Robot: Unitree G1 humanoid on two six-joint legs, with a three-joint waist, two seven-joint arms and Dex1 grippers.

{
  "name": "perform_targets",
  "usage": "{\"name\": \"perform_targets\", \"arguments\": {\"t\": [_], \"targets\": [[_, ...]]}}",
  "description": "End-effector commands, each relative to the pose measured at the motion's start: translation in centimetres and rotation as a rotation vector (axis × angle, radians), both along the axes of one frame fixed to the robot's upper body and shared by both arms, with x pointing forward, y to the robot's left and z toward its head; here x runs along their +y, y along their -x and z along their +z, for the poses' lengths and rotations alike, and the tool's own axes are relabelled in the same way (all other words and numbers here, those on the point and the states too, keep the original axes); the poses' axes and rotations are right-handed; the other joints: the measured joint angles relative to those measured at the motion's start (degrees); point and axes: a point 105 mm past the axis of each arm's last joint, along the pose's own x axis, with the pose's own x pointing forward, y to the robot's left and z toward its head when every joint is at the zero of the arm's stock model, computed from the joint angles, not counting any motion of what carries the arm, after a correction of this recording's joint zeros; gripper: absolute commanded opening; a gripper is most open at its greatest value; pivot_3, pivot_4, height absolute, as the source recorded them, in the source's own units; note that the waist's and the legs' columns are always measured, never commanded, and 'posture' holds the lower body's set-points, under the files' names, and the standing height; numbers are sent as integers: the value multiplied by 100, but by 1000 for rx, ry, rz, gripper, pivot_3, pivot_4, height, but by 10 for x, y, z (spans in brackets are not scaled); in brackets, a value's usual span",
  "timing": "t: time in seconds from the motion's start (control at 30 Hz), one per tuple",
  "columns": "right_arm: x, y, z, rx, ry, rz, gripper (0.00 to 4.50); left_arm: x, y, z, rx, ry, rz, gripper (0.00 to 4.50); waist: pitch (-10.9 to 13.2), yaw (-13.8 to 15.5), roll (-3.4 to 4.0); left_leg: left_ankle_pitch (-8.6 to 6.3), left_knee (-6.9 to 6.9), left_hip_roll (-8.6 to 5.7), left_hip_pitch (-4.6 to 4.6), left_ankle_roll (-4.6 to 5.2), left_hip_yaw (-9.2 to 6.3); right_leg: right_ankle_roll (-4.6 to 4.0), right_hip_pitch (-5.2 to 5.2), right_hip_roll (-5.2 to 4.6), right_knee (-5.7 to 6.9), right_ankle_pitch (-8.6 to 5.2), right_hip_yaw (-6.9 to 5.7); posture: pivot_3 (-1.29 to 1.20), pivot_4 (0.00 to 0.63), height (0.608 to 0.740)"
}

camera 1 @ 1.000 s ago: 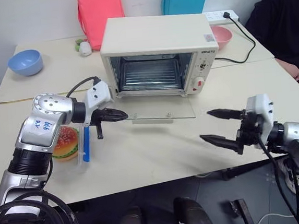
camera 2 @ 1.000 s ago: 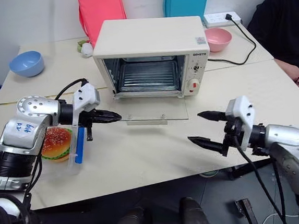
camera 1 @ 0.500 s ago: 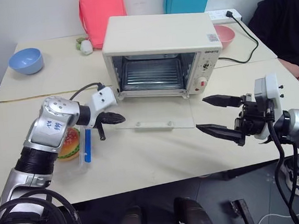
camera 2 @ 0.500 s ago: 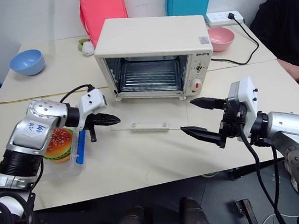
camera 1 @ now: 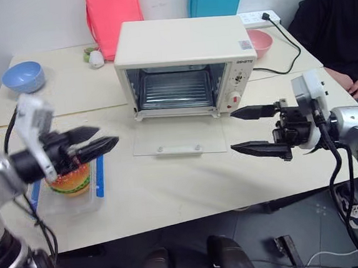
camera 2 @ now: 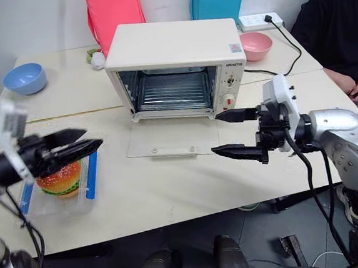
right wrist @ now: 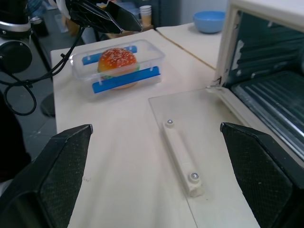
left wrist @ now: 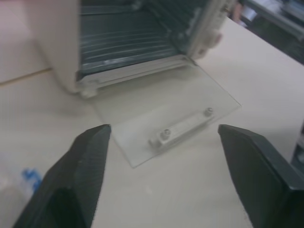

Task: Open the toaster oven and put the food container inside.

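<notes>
Two claws, left claw (camera 1: 89, 146) and right claw (camera 1: 254, 129), stand wide open and empty. Toaster oven (camera 1: 185, 64) at twelve o'clock has its door down; food container (camera 1: 70, 184) sits on the desk (camera 1: 171, 191) at nine o'clock. Loading seems next: grasp the container, slide it in.

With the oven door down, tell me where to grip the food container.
Grip the food container by one of its two long walls, the ones with the blue clip strips, coming from above. It lies flat on the table with the burger filling only part of it, so the straight walls look the surest hold.
</notes>
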Motion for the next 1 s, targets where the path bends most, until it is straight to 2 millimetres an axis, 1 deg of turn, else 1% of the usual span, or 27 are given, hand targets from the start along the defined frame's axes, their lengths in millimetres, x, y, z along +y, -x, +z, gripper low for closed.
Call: {"name": "perform_targets", "arguments": {"t": [0.03, 0.1, 0.13, 0.2, 0.23, 0.27, 0.33, 0.37, 0.4, 0.47, 0.53, 0.6, 0.73, 0.87, 1.0], "targets": [[8, -6, 5, -67, 12, 54, 4500, 16, 19, -1, -100, 29, 224, 4485, -4, 4, -20, -2, 0, 0, 0, -6, -5, 0, 0, -1, -4, 0, 4, 0, 150, 740], [13, -7, 4, -84, 19, 81, 4500, 22, 30, -10, -110, 83, 343, 4485, -7, 35, -24, -4, 0, -6, 0, -11, -14, -1, 1, -7, -10, 0, 1, 0, 150, 740], [14, -7, 4, -85, 17, 91, 4500, 23, 35, -14, -109, 105, 372, 4485, -7, 60, -25, -5, 0, -8, 0, -12, -16, -1, 1, -10, -10, -1, -1, 0, 150, 740], [15, -7, 5, -78, 9, 108, 4500, 20, 47, -16, -131, 135, 395, 4485, -8, 117, -26, -5, 0, -11, -1, -12, -16, -1, 2, -12, -12, -1, -2, 0, 150, 740], [17, -8, 4, -74, 9, 113, 4500, 17, 56, -15, -153, 148, 382, 4485, -9, 128, -28, -5, 0, -14, 0, -12, -15, -2, 2, -14, -11, -1, -1, 0, 150, 740], [18, -8, 3, -71, 12, 118, 4500, 15, 65, -9, -180, 196, 369, 4485, -15, 123, -35, -5, 0, -14, 0, -12, -15, -2, 1, -14, -12, -1, -2, 0, 150, 740], [20, -8, 0, -67, 18, 125, 4500, 16, 83, 4, -171, 388, 386, 4485, -20, 82, -45, -18, -2, -8, 9, -15, -13, -15, 0, -22, -8, -8, 13, 0, 150, 740], [20, -8, 0, -65, 20, 129, 4500, 20, 88, 4, -146, 460, 432, 4485, -21, 78, -45, -24, -3, -6, 11, -15, -15, -29, -2, -28, -5, -15, 12, 0, 150, 740], [20, -7, 0, -64, 22, 136, 4500, 24, 91, 0, -108, 520, 490, 4485, -25, 78, -36, -27, -4, -6, 14, -17, -18, -40, 0, -31, -3, -22, 10, 0, 150, 740], [20, -5, 1, -64, 23, 145, 4500, 28, 95, -7, -56, 560, 573, 4485, -33, 120, -19, -31, -9, -12, 20, -19, -17, -49, 6, -39, -10, -26, 9, 0, 150, 740], [20, -3, 5, -64, 20, 152, 4500, 34, 95, -12, -30, 646, 671, 4485, -33, 155, -19, -41, -13, -14, 24, -12, -21, -121, 19, -41, -22, -66, -3, 0, 150, 740], [20, -2, 7, -66, 21, 153, 4500, 36, 93, -15, -5, 710, 739, 4485, -33, 153, -19, -41, -12, -14, 27, -6, -26, -127, 35, -41, -36, -69, -15, 0, 150, 740], [21, 0, 7, -68, 19, 142, 4500, 41, 90, -35, 115, 816, 883, 4485, -34, 135, -17, -49, -31, -12, 71, 0, -34, -127, 94, -41, -77, -69, -37, 0, 150, 740], [22, 5, 6, -68, 10, 127, 4500, 39, 86, -52, 235, 886, 965, 4485, -34, 137, -18, -38, -53, -12, 84, 5, -27, -124, 100, -41, -88, -68, -43, 0, 150, 740], [21, 6, 5, -67, 3, 99, 4500, 28, 79, -60, 306, 911, 946, 4485, -35, 143, -19, -35, -68, -13, 85, 2, -23, -119, 101, -41, -101, -65, -49, 0, 150, 740]]}}
